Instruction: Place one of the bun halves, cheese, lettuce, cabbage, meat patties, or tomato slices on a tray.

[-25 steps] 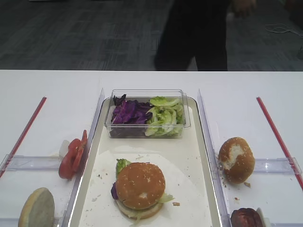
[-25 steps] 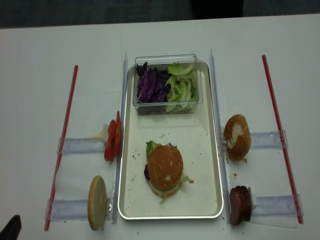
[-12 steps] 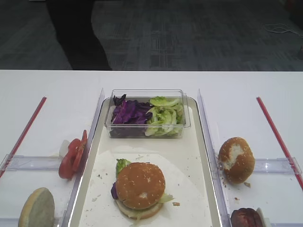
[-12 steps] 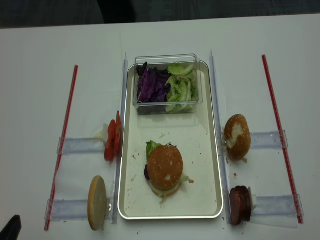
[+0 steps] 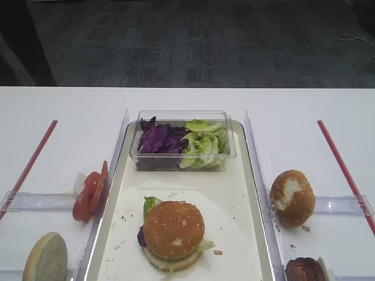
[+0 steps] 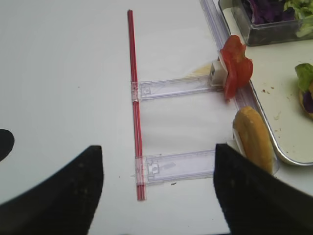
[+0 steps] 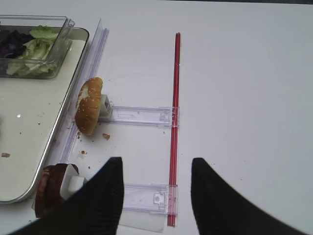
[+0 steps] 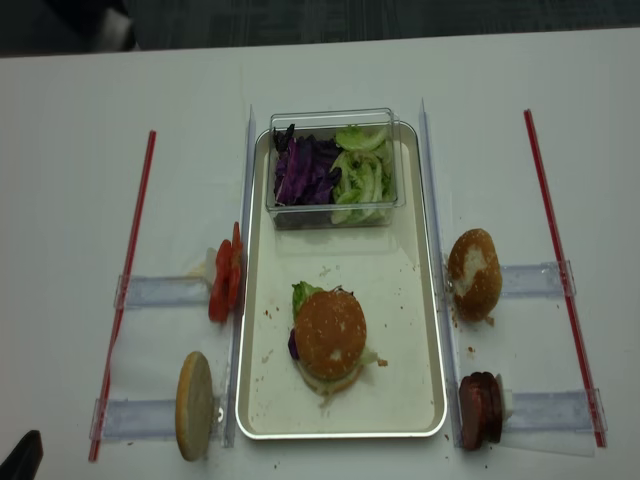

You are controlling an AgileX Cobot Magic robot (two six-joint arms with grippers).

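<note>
The golden-brown bun top (image 5: 174, 229) (image 8: 330, 333) caps a stack on the tray (image 5: 234, 187) (image 8: 400, 300), with lettuce and cabbage edges showing under it. More lettuce (image 5: 203, 143) and cabbage (image 5: 159, 139) fill a clear box. Tomato slices (image 5: 91, 192) (image 6: 236, 66) stand left of the tray. The meat patties (image 8: 480, 408) (image 7: 49, 188) stand to its right. Cheese is out of view. My right gripper (image 7: 156, 164) hovers open over bare table right of the patties. My left gripper (image 6: 157, 149) is open left of the pale bun half (image 6: 253, 138).
A bun with a torn white patch (image 5: 292, 197) (image 7: 89, 105) leans on a narrow clear side tray (image 7: 142, 116). Red strips (image 8: 545, 210) (image 8: 130, 260) run along both outer sides. Crumbs lie on the tray's paper liner.
A person behind the table walked from right to left and nearly out of view. Nothing on the table moved, and neither did the grippers.
</note>
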